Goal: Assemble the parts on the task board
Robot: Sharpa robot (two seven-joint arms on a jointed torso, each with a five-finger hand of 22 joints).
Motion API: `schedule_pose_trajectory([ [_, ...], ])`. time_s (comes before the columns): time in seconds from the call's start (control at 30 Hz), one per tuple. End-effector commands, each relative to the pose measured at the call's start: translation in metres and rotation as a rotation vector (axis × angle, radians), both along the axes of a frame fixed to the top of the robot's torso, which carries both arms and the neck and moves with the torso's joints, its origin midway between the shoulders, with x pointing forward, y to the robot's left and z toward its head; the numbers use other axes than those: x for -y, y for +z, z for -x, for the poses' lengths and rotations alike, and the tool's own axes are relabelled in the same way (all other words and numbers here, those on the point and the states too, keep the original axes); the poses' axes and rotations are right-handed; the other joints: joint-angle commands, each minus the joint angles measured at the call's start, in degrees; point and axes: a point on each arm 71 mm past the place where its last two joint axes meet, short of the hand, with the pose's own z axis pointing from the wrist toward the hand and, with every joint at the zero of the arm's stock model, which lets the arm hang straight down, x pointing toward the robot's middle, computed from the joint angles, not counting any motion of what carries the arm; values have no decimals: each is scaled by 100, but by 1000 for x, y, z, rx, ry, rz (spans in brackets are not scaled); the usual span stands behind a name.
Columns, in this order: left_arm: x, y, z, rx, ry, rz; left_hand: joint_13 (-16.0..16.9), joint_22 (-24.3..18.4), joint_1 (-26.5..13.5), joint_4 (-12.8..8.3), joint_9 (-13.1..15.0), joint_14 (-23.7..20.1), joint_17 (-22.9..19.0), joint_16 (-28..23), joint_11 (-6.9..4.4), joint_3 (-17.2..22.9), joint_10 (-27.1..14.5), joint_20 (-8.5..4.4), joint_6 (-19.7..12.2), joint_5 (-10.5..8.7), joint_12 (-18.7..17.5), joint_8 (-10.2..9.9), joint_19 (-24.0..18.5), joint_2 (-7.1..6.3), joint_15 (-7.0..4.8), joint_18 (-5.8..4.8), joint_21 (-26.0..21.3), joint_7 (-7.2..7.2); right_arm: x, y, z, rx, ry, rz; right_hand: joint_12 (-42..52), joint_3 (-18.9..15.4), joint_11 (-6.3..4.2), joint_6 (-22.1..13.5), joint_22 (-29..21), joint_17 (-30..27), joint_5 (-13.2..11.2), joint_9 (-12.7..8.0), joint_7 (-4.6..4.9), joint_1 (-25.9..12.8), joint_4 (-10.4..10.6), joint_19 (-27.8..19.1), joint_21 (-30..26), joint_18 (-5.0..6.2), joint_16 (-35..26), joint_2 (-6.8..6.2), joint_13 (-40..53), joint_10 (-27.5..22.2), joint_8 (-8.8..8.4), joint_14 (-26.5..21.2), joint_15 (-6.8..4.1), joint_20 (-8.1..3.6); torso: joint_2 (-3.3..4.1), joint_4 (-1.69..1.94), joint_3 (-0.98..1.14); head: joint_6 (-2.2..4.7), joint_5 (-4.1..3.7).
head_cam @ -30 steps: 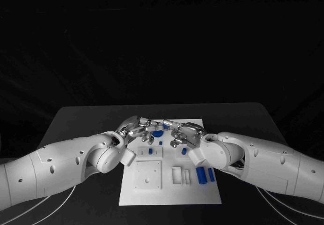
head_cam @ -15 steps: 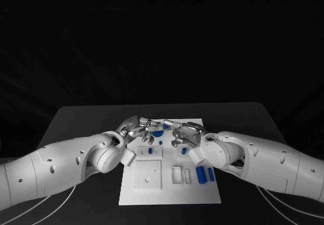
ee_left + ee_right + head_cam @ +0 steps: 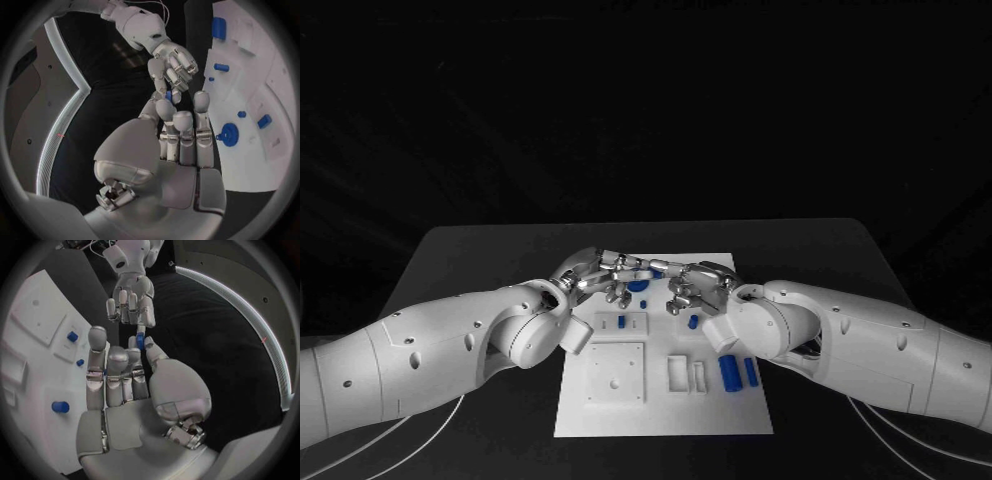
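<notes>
Above the far end of the white task board (image 3: 668, 415), my left hand (image 3: 599, 277) and right hand (image 3: 695, 285) meet fingertip to fingertip. Between those tips sits a small blue part (image 3: 655, 270), off the board. In the left wrist view my left hand (image 3: 178, 150) reaches its thumb and a finger up to the blue part (image 3: 168, 95), with the right hand (image 3: 170, 57) coming down on it. In the right wrist view the right hand (image 3: 119, 385) pinches the same blue part (image 3: 140, 341) under the left hand (image 3: 131, 300).
A round blue part (image 3: 636, 285) stands on the board just below the hands. Two long blue parts (image 3: 730, 373) lie near the board's right edge, and small blue pegs (image 3: 622, 322) sit mid-board. A raised white square block (image 3: 615, 373) occupies the board's near left.
My left hand has edged right, opening its fingertips slightly at the blue part at the right hand's tips. The right hand has barely moved.
</notes>
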Motion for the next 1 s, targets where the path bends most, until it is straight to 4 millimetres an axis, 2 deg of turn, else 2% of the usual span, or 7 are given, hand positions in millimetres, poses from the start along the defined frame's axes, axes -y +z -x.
schedule_pose_trajectory([
  [0.03, 2, 0, 0, -1, -3, -6, 4, 106, 3, 50, 7, 7, 6, -24, 47, 5, -13, 15, 110, -59, -9, 13, 6, -15, 52, -42, -27, 15, -3, 0, 2, 5, 28, 2, -14, 0, 7, 3, 177, 13, 23, 4, 2, 11, -24, 0, 41, -80, -9, -32, 14, -10, 19, 39, -6, -35, 0, -2, 4, -4, -6],
  [0.2, 3, -1, 0, -8, 0, -13, 6, 106, 20, 83, 6, 2, -3, -22, 126, 6, -38, 73, 152, -97, 21, 13, 14, -27, 115, 17, -33, 59, -4, 1, 2, 9, 29, 2, -3, 105, 5, 4, 184, 36, -20, 10, 4, 65, -104, 8, 77, -84, 12, -23, 43, 13, 19, 54, -9, -39, 0, -3, 5, -9, -6],
  [0.5, 3, -1, 0, -17, 5, -22, -1, 104, 25, 109, 8, -13, -34, -33, 159, 4, -66, 103, 208, -129, 36, 15, 15, -46, 138, 49, -41, 77, -4, 2, 2, 21, 15, 4, 20, 385, 0, 18, 200, 70, -60, 43, 4, 102, -253, 21, 176, -87, 34, -38, 116, 72, 20, 88, -12, -42, 0, 0, 6, -7, -20],
  [0.73, 2, -2, -1, -21, 14, -29, -17, 102, 31, 168, 15, -19, -55, -44, 120, 19, -87, 94, 515, -131, 50, 54, 20, -2, 115, 53, -61, -9, -3, 2, 1, 29, 8, 8, 14, 536, -4, 40, 209, 92, -93, 76, 2, 86, -307, 27, 233, -89, 49, -55, 142, 96, 21, 108, -13, -43, -1, -2, 3, -12, -21],
  [0.9, 1, -3, -2, -24, 27, -37, -37, 101, 100, 182, 39, -16, -64, -54, 46, 72, -89, 50, 891, -121, 37, 109, 27, 101, 63, 19, -79, -141, -3, 2, 1, 34, 10, 11, 18, 557, -5, 46, 212, 98, -100, 84, 1, 89, -319, 29, 253, -91, 55, -63, 153, 106, 21, 114, -13, -44, 0, 0, 6, -6, -22],
  [1.0, 0, -3, -2, -24, 34, -45, -51, 99, 161, 159, 41, -16, -74, -65, 20, 105, -83, 20, 1011, -111, 18, 94, 32, 144, 38, -12, -94, -180, -3, 2, 2, 35, 13, 11, 24, 564, -5, 47, 209, 94, -105, 88, 1, 88, -322, 26, 246, -90, 46, -66, 163, 112, 21, 112, -13, -44, -2, -1, 4, -7, -20],
])
